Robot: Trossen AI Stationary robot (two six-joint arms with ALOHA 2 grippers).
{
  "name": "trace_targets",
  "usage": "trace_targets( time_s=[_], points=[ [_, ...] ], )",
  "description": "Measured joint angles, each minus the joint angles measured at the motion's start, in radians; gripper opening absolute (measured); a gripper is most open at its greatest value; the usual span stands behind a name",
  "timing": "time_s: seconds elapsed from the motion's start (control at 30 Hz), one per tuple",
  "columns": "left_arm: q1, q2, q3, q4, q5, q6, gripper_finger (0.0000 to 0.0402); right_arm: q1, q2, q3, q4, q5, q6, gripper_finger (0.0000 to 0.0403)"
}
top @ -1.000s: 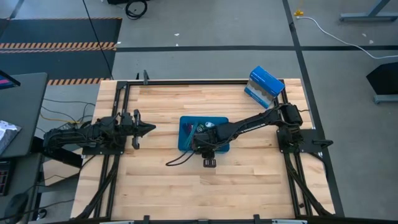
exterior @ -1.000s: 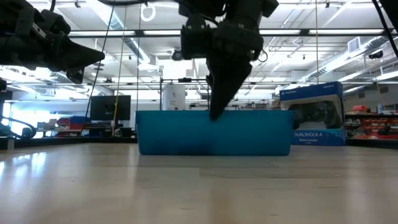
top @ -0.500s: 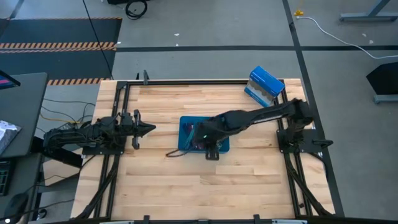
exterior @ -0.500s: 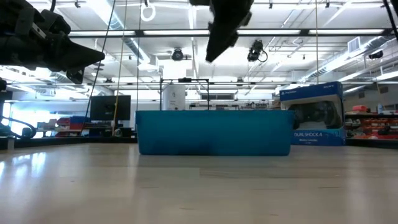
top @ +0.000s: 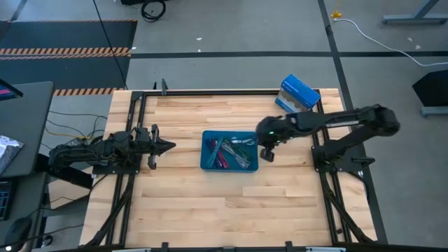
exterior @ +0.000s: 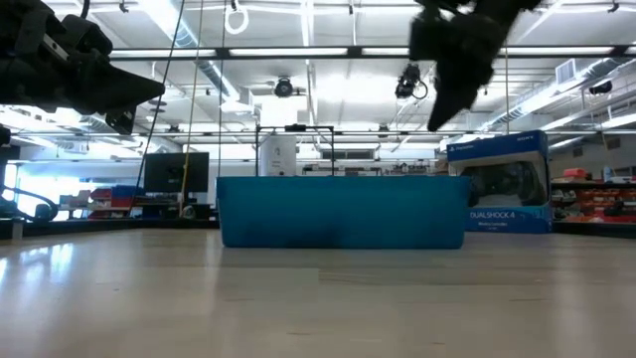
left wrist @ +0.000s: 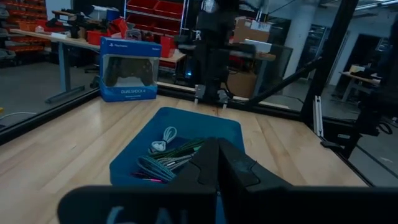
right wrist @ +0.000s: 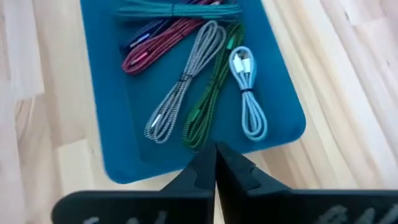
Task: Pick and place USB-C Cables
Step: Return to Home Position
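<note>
Several cable bundles lie flat in the blue tray [top: 207, 162]: teal [right wrist: 180, 9], purple [right wrist: 146, 34], magenta [right wrist: 158, 46], grey [right wrist: 183, 84], dark green [right wrist: 211, 93] and pale blue [right wrist: 249, 93]. My right gripper [top: 267, 154] is shut and empty, in the air just past the tray's right edge; it also shows in the low view [exterior: 447, 104] and in its wrist view [right wrist: 216, 152]. My left gripper [top: 166, 145] is shut and empty, waiting left of the tray, fingers [left wrist: 214, 149] pointing at it.
A blue-and-white controller box [top: 297, 96] lies at the far right of the table and shows behind the tray in the low view [exterior: 507, 184]. Black frame rails run along the table's left, right and far edges. Bare wood lies in front of the tray.
My right gripper has risen out of the tray and gone toward the table's right edge, ending beside the tray's right side. With the arm gone from above it, the tray's cables now show in the high view.
</note>
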Motion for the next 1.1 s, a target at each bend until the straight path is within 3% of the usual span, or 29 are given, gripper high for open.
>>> trace_targets(
  time_s=[0.27, 0.47, 0.73, 1.1],
  points=[
    [0.0, 0.0, 0.0, -0.002, 0.001, 0.001, 0.0005, -0.111, -0.324, -0.49, 0.477, -0.139, 0.025, 0.0005],
    [0.0, 0.0, 0.0, 0.0, 0.001, 0.001, 0.0005, -0.129, -0.551, -0.718, 0.617, -0.142, 0.067, 0.0003],
    [0.0, 0.0, -0.001, 0.007, 0.0, 0.002, 0.0005, -0.129, -0.855, -0.876, 0.755, -0.14, 0.086, 0.0002],
    [0.0, 0.0, -0.001, 0.01, 0.001, 0.0, 0.0005, -0.094, -1.128, -0.952, 0.736, -0.117, 0.047, 0.0002]
  ],
)
